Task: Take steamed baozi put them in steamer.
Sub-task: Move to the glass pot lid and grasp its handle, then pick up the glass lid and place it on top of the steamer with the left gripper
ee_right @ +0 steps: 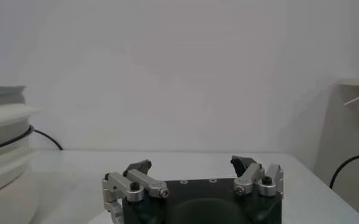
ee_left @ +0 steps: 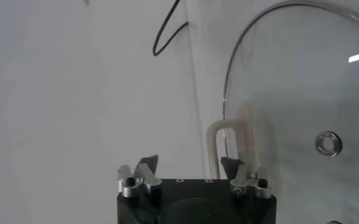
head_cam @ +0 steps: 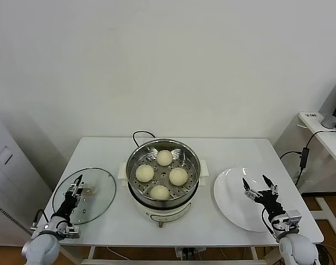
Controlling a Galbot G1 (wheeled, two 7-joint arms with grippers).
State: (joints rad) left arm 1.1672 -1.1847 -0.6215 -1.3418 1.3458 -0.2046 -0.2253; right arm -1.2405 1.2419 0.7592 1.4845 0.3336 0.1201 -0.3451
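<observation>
Nearest, at seven o'clock, the left gripper [head_cam: 75, 188] sits over the glass lid [head_cam: 99, 190], jaws partly apart, gripping nothing. At five, the right gripper [head_cam: 259, 186] gapes over the bare plate [head_cam: 229, 193]. Centre, all four buns [head_cam: 159, 192] lie in the steamer [head_cam: 193, 157]; loading looks finished, lid next.

We see four cream-white steamed baozi [head_cam: 164, 157] [head_cam: 144, 173] [head_cam: 178, 176] [head_cam: 159, 192] at twelve, nine, three and six o'clock on the steamer's [head_cam: 193, 161] shiny steel tray, which is dotted with small round holes. Its base is white, and a black cable [head_cam: 140, 133] loops behind it. The table [head_cam: 229, 149] is white and so is the plate [head_cam: 229, 193]. The glass lid [head_cam: 101, 187] is clear with a silvery rim, a cream handle [ee_left: 228, 143] and a small metal ring. We see both the left gripper [head_cam: 77, 184] and the right gripper [head_cam: 259, 185] black with silver fittings.
</observation>
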